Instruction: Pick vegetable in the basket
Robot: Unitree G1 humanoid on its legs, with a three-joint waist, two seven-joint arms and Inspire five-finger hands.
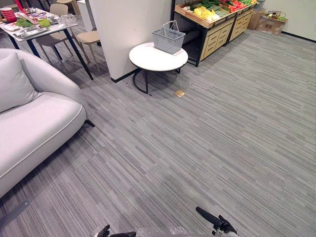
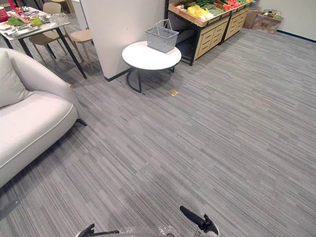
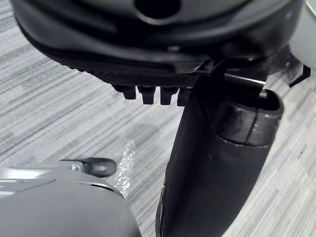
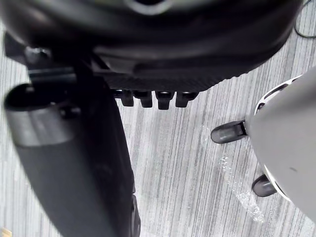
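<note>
A pale grey sofa (image 1: 34, 123) with a matching cushion (image 1: 14, 84) sits on the striped grey carpet (image 1: 207, 148), and behind it stand a dark-legged dining table (image 1: 69, 22) set with dishes and beige chairs (image 1: 91, 37). A round white table (image 1: 148, 60) on a black frame stands just beside a white pillar (image 1: 128, 29), with a small tan scrap (image 1: 179, 93) on the floor near it. Beyond are a wooden stand with drawers (image 1: 219, 34) and a cardboard box (image 1: 269, 24).

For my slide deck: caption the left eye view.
Grey wire basket sits on a round white table beside a wooden vegetable stand, across grey striped carpet.
</note>
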